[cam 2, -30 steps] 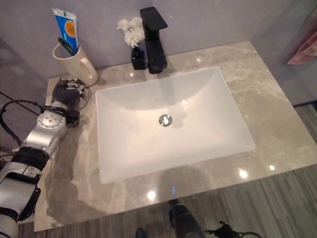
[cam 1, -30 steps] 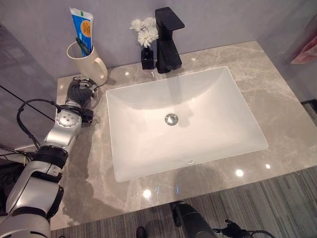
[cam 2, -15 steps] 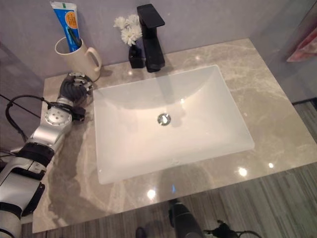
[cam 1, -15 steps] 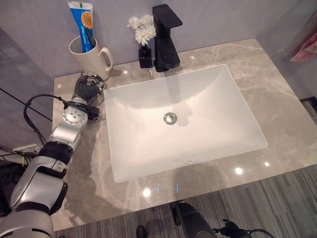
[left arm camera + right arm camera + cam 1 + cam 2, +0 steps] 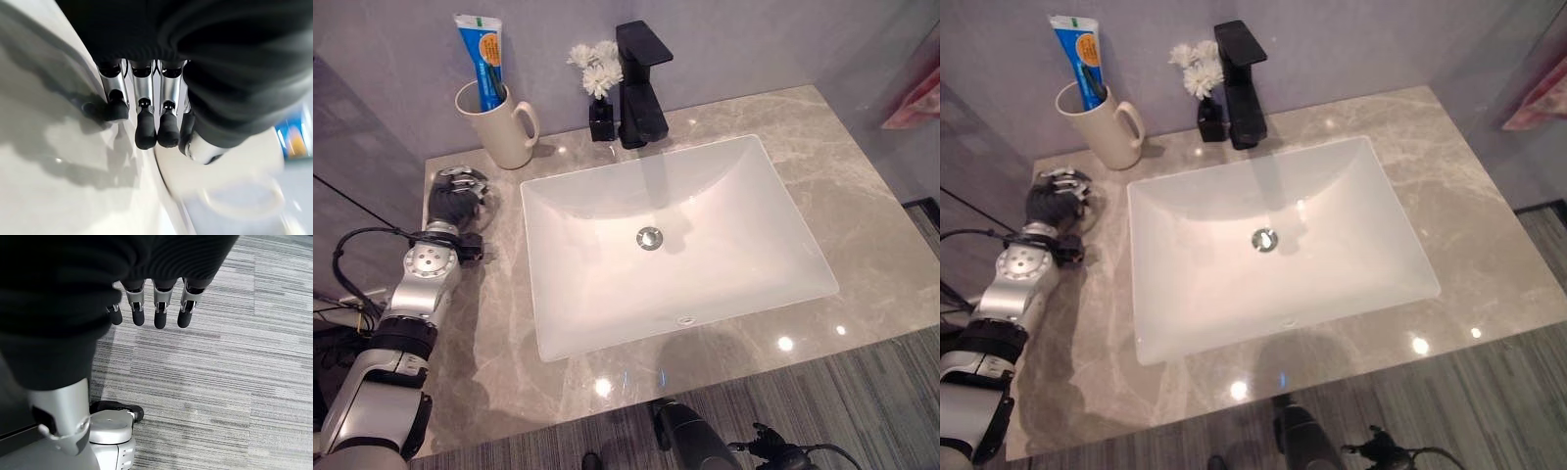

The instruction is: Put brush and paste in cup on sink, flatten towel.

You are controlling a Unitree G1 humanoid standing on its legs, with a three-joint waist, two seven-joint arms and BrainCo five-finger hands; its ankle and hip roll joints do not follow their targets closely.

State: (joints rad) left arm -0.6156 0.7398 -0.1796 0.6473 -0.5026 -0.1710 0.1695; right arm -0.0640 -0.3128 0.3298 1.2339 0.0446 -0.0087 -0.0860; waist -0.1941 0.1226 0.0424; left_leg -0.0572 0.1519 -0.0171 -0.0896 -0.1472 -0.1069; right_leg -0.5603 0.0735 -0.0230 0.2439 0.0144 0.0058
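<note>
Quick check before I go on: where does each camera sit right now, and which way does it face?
Left eye view: on the head, looking down at the sink, cup with toothpaste, and tap; the left robot hand and arm show at lower left.
Right eye view: beside it, same scene shifted slightly.
Left wrist view: along the left robot hand's relaxed fingers, over the counter toward the cup.
Right wrist view: along the right robot hand, hanging open, facing the carpet.
Shared: both eye views and the left wrist view show the cup.
</note>
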